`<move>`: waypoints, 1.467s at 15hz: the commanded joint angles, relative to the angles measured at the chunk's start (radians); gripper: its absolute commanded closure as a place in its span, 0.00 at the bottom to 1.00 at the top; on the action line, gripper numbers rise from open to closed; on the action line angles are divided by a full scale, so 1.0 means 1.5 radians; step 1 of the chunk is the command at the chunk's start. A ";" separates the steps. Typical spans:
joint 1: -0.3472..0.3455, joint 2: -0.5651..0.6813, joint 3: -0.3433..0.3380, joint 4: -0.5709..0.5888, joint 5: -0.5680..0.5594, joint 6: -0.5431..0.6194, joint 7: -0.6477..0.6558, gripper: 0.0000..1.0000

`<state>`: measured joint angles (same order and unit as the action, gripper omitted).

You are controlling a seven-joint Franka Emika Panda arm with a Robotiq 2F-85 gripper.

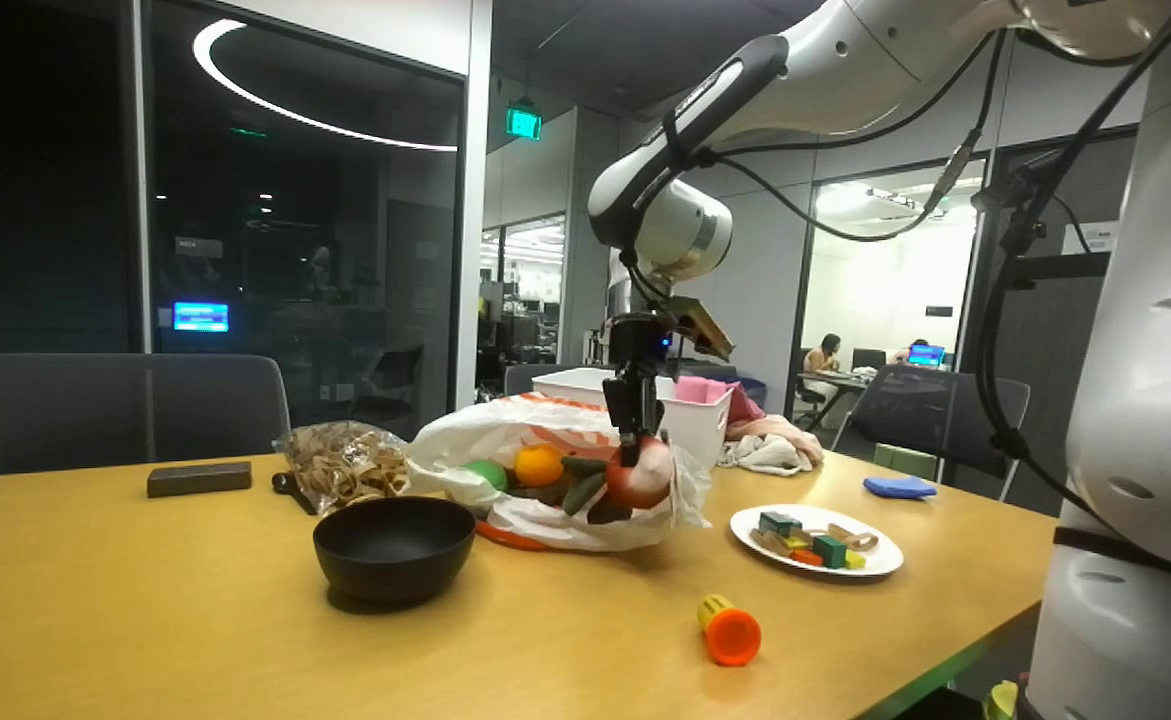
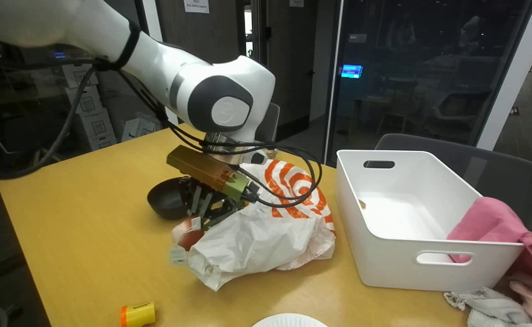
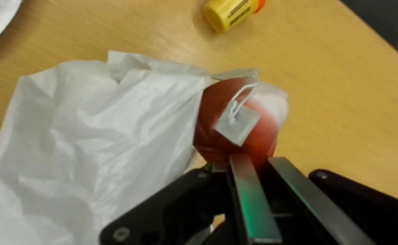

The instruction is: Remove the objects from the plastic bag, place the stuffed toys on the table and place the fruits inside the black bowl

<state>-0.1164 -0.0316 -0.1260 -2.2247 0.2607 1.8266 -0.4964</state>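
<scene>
My gripper [image 1: 635,440] points down and is shut on a red and white stuffed toy [image 1: 642,473] at the mouth of the white plastic bag [image 1: 455,435]. In the wrist view, the gripper [image 3: 251,160] has its fingers close together at the toy [image 3: 270,126], which carries a pale tag [image 3: 238,122] and touches or lies beside the bag's edge [image 3: 93,136]. Inside the bag are an orange fruit [image 1: 539,465], a green round one [image 1: 490,473] and dark green items [image 1: 582,492], partly hidden. The black bowl [image 1: 395,555] stands beside the bag on the table [image 1: 195,620].
A white plate [image 1: 885,562] holds small blocks. A yellow tub with an orange lid [image 1: 730,635] lies near the front. A white bin [image 2: 429,265] with pink cloth [image 2: 488,222] stands beside the bag. A clear bag of brown pieces [image 1: 345,462] and a dark block [image 1: 199,479] lie behind the bowl.
</scene>
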 commanded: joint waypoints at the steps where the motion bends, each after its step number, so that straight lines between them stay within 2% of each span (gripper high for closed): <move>1: 0.007 -0.013 0.003 -0.033 0.010 -0.080 -0.088 0.93; 7: 0.041 -0.056 0.036 -0.150 -0.030 -0.156 -0.206 0.91; 8: 0.048 -0.054 0.043 -0.163 -0.045 -0.156 -0.210 0.65; 10: 0.061 -0.054 0.056 -0.185 -0.062 -0.143 -0.215 0.59; 13: 0.075 -0.059 0.069 -0.199 -0.077 -0.134 -0.197 0.34; 17: 0.091 -0.083 0.085 -0.207 -0.116 -0.094 -0.178 0.05; 18: 0.096 -0.091 0.090 -0.208 -0.124 -0.087 -0.174 0.00; 22: 0.135 -0.138 0.120 -0.223 -0.146 -0.032 -0.185 0.00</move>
<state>0.0438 -0.1516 0.0225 -2.5164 0.0711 1.7114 -0.7820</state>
